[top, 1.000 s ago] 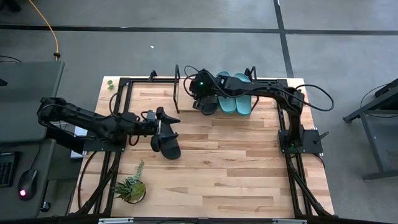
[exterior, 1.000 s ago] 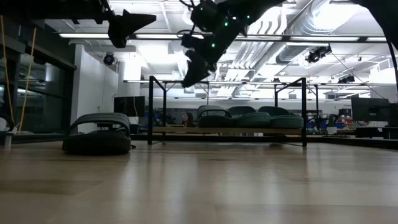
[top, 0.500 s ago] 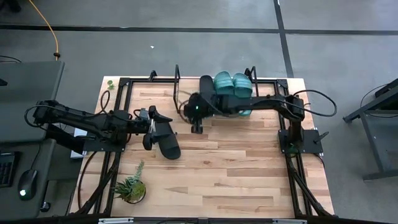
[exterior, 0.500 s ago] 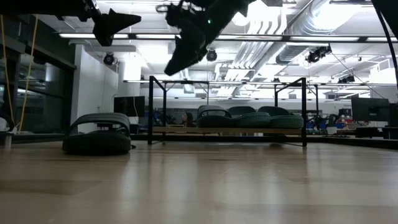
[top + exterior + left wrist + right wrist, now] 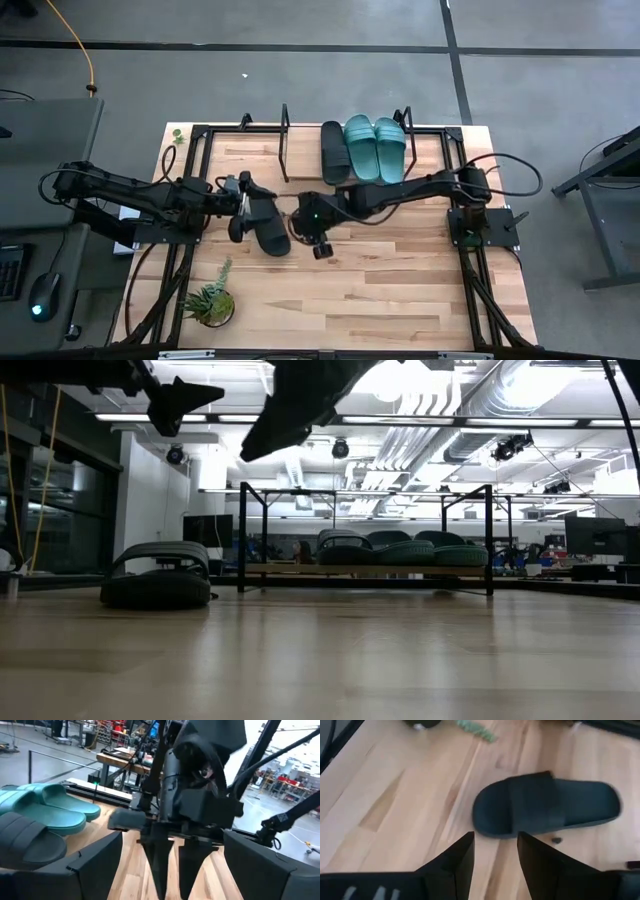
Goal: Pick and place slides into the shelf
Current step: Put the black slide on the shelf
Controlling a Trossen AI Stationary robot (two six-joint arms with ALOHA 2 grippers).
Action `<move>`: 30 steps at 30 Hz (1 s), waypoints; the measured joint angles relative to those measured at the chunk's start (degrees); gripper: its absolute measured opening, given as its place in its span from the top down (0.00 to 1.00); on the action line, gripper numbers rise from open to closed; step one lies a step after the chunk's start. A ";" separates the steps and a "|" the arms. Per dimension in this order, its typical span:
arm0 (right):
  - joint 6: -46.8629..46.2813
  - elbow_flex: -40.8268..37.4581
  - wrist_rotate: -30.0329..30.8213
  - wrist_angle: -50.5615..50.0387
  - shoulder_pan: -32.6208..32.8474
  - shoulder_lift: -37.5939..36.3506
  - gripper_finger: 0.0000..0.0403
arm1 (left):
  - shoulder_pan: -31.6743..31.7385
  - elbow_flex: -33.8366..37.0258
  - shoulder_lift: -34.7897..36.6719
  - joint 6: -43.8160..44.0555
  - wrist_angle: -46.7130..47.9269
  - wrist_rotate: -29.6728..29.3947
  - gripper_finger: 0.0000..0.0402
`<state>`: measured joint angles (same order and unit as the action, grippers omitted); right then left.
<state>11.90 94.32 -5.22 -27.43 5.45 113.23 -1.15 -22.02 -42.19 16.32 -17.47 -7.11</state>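
High view. The shelf (image 5: 300,150) stands at the upper centre of the table (image 5: 400,290); on it lie one black slide (image 5: 334,152) and two teal slides (image 5: 376,148), side by side. A second black slide (image 5: 268,225) lies on the table left of centre. The left gripper (image 5: 243,208) sits at that slide's upper left end, and its finger spread cannot be told here. The right gripper (image 5: 320,245) reaches in from the right and hangs just right of the same slide. A small plant (image 5: 210,300) stands at the lower left.

Low view. The loose black slide (image 5: 158,582) rests flat on the table at the left. The shelf (image 5: 365,570) with three slides (image 5: 400,550) on its board stands at centre, farther back. Both arms enter from the top of the frame.

Left wrist view. The left gripper's fingers (image 5: 85,870) stand wide apart at the bottom. The right gripper (image 5: 175,870) hangs between them, farther off, fingers narrowly parted. The teal slides (image 5: 45,807) lie at the left.

Right wrist view. The right gripper (image 5: 495,857), narrowly open and holding nothing, hangs above the table just below the black slide (image 5: 545,805) in the frame.
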 joint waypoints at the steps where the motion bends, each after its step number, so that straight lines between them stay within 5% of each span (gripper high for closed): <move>1: -0.02 -0.02 0.01 -0.12 0.44 0.21 0.65 | 0.00 0.00 0.00 0.01 0.37 0.31 0.18; 15: 3.62 -0.02 6.07 9.47 3.30 9.52 0.65 | 0.00 0.02 0.11 0.05 1.76 0.45 0.18; 24: 7.58 -0.02 21.31 10.28 4.56 10.54 0.65 | 0.00 0.02 0.11 0.04 1.78 0.00 0.18; 30: 7.67 -0.02 21.65 12.03 4.85 10.54 0.65 | 0.00 0.02 0.11 0.04 1.72 -0.01 0.18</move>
<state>19.57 94.30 16.42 -15.40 10.31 123.76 -1.15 -22.00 -42.09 16.36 -15.75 -7.11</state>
